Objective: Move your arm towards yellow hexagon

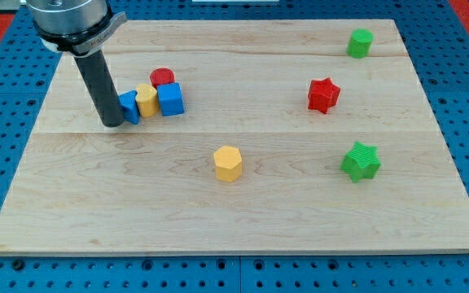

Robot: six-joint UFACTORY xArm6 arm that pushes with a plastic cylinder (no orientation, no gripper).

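The yellow hexagon (228, 163) stands alone on the wooden board (243, 220), a little below the middle. My tip (113, 123) rests on the board at the view's left, touching the left side of a blue block (129, 107). The tip is well to the left of the yellow hexagon and slightly above it in the view. The dark rod rises from the tip to the arm's head at the top left corner.
A cluster sits right of the tip: the blue block, a yellow block (146, 100), a blue cube (170, 99) and a red cylinder (162, 77). A red star (323, 94), a green star (361, 160) and a green block (360, 42) lie at the right.
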